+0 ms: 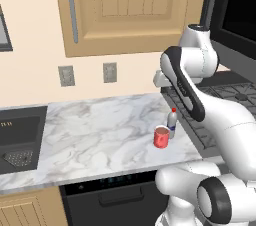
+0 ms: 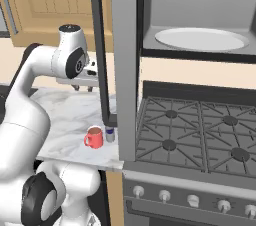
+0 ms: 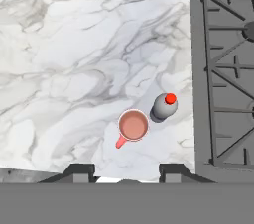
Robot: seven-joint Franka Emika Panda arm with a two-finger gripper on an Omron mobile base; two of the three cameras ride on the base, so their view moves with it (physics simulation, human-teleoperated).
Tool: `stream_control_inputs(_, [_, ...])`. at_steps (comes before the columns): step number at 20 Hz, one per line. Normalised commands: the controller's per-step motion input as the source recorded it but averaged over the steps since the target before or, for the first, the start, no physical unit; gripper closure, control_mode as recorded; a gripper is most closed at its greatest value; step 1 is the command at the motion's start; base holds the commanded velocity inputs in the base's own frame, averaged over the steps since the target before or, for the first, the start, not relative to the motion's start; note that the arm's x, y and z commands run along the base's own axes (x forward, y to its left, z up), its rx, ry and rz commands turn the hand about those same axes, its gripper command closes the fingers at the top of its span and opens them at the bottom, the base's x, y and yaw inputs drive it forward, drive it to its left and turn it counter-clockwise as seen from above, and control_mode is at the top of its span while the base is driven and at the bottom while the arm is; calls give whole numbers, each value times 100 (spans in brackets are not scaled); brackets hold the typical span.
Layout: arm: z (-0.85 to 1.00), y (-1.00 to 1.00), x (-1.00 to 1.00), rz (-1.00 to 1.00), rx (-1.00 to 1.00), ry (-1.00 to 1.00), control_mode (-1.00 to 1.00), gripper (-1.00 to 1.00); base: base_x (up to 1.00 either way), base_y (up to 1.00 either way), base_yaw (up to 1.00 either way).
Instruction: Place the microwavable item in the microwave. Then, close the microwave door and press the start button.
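The microwavable item, a red mug (image 1: 161, 137) (image 2: 94, 137) (image 3: 133, 125), stands upright on the marble counter (image 1: 100, 130) near its front right corner. A small clear bottle with a red cap (image 1: 172, 123) (image 3: 164, 106) stands right beside it. My gripper (image 2: 82, 88) (image 3: 126, 172) hangs high above the mug, pointing down, open with nothing between its fingers. The microwave (image 2: 125, 45) sits above the stove, its inside and turntable plate (image 2: 200, 39) exposed. The microwave door (image 1: 235, 10) (image 2: 100, 45) is swung wide open over the counter's right end.
A stove with grey grates (image 2: 200, 140) (image 3: 223, 69) borders the counter on the right. A dark sink (image 1: 20, 140) lies at the left end. Wooden wall cabinets (image 1: 125, 10) hang above, and a dishwasher front (image 1: 115, 195) sits below the counter.
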Motion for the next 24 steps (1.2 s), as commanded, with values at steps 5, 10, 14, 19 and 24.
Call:
stream_control_inputs(5, [-33,4,0,0,-6,1,-100,-100,0,0,0])
stream_control_inputs(10, [-74,50,-45,-22,-17,0,-100,-100,0,0,0])
stream_control_inputs(14, [-73,62,-38,-38,-13,1,-100,-100,0,0,0])
stream_control_inputs(19, [-60,43,-20,-34,-4,4,-100,-100,0,0,0])
stream_control_inputs(24, [-48,12,-4,-22,0,1,-100,-100,0,0,0])
